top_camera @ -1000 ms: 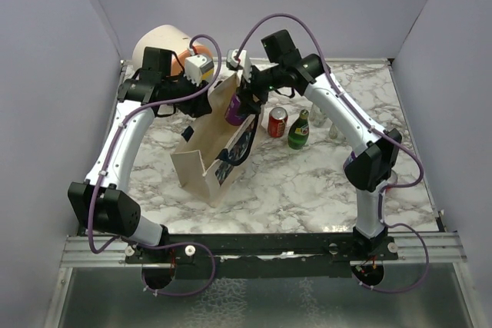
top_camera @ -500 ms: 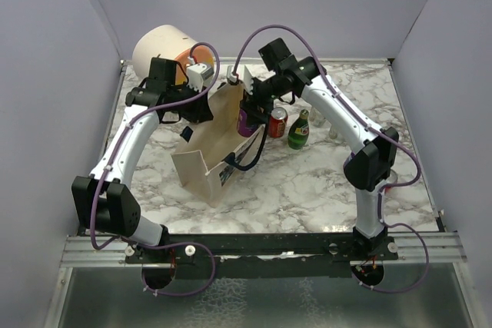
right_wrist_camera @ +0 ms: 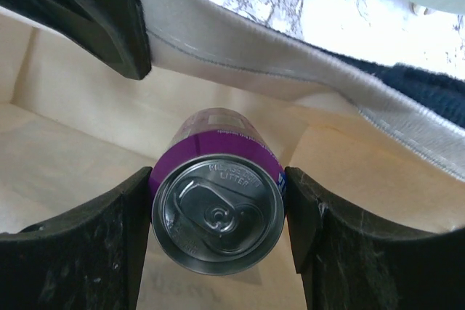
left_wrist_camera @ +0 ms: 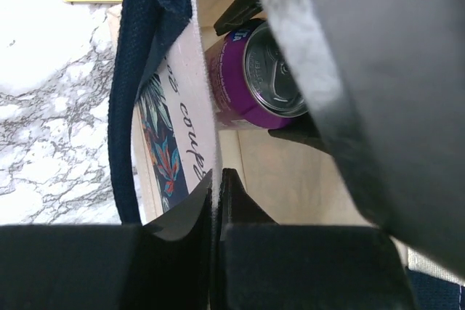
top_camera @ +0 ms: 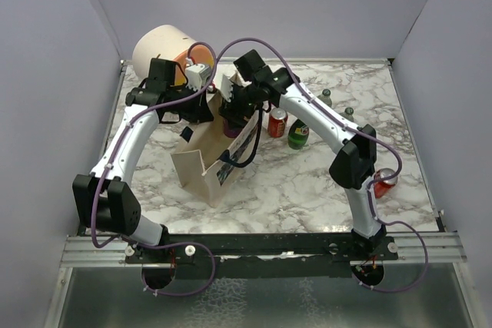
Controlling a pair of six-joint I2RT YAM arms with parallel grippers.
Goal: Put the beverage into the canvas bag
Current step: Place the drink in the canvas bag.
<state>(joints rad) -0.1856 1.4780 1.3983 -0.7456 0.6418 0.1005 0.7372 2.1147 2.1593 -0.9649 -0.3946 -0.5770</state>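
Observation:
The beige canvas bag (top_camera: 201, 165) with navy straps stands open left of centre. My left gripper (top_camera: 206, 110) is shut on the bag's far rim; in the left wrist view its fingertips (left_wrist_camera: 216, 176) pinch the cloth wall (left_wrist_camera: 196, 99) beside the navy strap (left_wrist_camera: 142, 70). My right gripper (top_camera: 233, 113) is shut on a purple beverage can (top_camera: 231, 126) and holds it upright inside the bag's mouth. In the right wrist view the can (right_wrist_camera: 218, 212) sits between the fingers (right_wrist_camera: 94, 252), above the beige bag floor (right_wrist_camera: 80, 150). The can also shows in the left wrist view (left_wrist_camera: 254, 78).
A red can (top_camera: 277, 122) and a green bottle (top_camera: 299, 130) stand just right of the bag. Two small bottles (top_camera: 326, 97) stand farther right. Another red can (top_camera: 384, 182) is by the right arm. A cream-and-orange drum (top_camera: 161, 48) lies at the back left.
My right gripper has moved left and down with the purple can, from above the bag's rim into its opening. The left gripper keeps its hold on the rim.

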